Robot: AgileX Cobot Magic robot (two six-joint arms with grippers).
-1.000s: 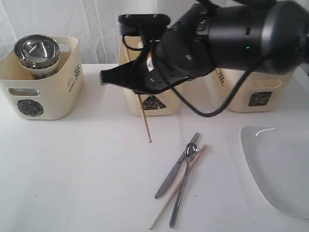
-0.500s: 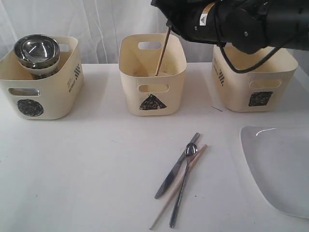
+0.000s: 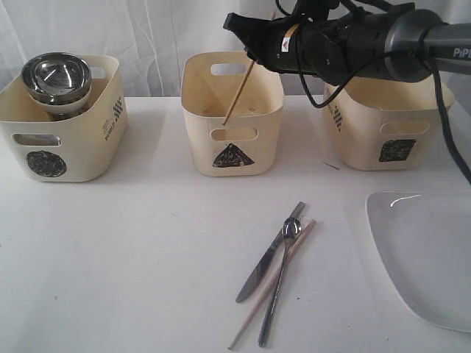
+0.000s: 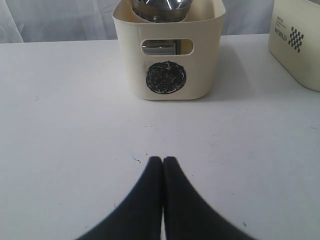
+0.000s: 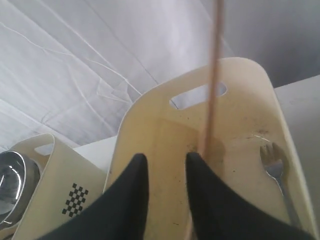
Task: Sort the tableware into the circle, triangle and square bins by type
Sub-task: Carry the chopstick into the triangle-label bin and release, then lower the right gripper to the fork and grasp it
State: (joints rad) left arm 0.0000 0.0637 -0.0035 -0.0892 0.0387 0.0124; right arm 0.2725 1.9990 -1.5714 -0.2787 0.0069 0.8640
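Note:
One wooden chopstick [image 3: 239, 92] slants over the triangle bin [image 3: 232, 140], its lower tip in front of the near rim. My right gripper [image 3: 237, 22] hovers above that bin's far rim. In the right wrist view the right gripper [image 5: 166, 159] is open, and the chopstick [image 5: 212, 75] stands free beside one finger, not between them. A fork [image 5: 274, 162] lies in the triangle bin [image 5: 165, 135]. On the table lie the knife [image 3: 265, 257], the spoon [image 3: 278, 283] and a second chopstick [image 3: 254, 316]. My left gripper [image 4: 163, 160] is shut and empty, high over the table before the circle bin [image 4: 167, 55].
Nested steel bowls [image 3: 56, 77] sit in the circle bin [image 3: 62, 140] at the left. The square bin [image 3: 386, 136] stands at the right, behind the large white plate [image 3: 430, 257]. The right arm spans above the square bin.
The right arm moved sideways from in front of the triangle bin to above it, carrying the chopstick. The chopstick now slants across the bin's near rim, free of the open fingers.

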